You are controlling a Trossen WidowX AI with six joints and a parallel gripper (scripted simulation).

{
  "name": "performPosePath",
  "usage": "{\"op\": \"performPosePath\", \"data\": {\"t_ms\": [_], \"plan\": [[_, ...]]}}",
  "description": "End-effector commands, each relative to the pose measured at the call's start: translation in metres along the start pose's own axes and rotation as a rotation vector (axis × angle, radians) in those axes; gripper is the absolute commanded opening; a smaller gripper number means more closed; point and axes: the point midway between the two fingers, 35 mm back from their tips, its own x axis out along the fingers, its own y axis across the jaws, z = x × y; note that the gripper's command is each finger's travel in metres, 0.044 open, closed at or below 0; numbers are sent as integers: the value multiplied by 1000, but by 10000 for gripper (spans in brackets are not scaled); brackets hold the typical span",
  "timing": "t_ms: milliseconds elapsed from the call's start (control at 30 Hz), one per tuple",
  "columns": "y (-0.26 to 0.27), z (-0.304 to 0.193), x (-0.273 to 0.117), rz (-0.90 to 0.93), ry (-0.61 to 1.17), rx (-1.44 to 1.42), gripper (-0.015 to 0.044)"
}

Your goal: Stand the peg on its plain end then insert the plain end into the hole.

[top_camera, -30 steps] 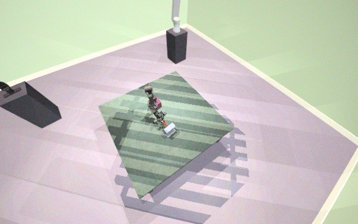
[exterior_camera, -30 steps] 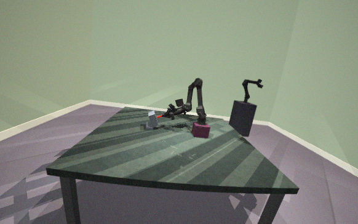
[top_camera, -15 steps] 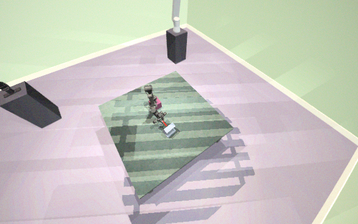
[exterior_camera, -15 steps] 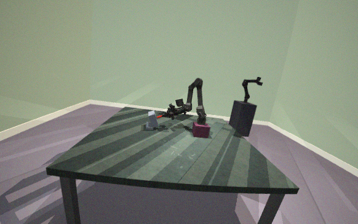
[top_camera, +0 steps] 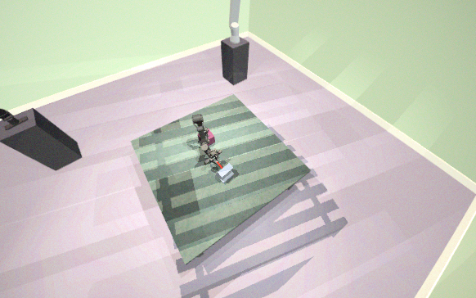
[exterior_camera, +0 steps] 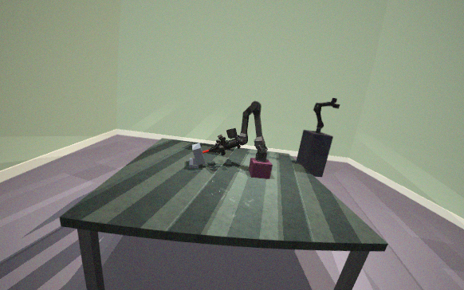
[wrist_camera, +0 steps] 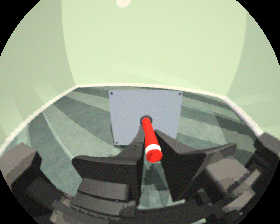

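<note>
The red peg (top_camera: 219, 164) (exterior_camera: 206, 151) (wrist_camera: 148, 131) is held tilted, with its white band (wrist_camera: 152, 148) at the end nearer the wrist camera. Its plain end points at the pale sloped panel (top_camera: 225, 169) (exterior_camera: 197, 154) (wrist_camera: 126, 112). In the wrist view that end overlaps the dark hole (wrist_camera: 142, 118); whether it is inside, and how deep, I cannot tell. My gripper (top_camera: 216, 161) (exterior_camera: 210, 150) (wrist_camera: 148, 132) is shut on the peg, in front of the panel's face and clear of it.
The panel stands on the striped green table (top_camera: 252, 164) (exterior_camera: 230, 215). The arm's magenta base block (top_camera: 209, 137) (exterior_camera: 261, 169) is on the table behind the gripper. Dark pedestals (top_camera: 39, 139) (exterior_camera: 314, 153) with other arms stand off the table.
</note>
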Motion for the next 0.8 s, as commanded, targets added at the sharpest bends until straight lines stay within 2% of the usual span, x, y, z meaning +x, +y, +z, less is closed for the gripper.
{"op": "performPosePath", "data": {"t_ms": [0, 767], "plan": [[0, -1, 3, -2, 1, 4, 0], [-1, -1, 15, -2, 0, 4, 0]]}}
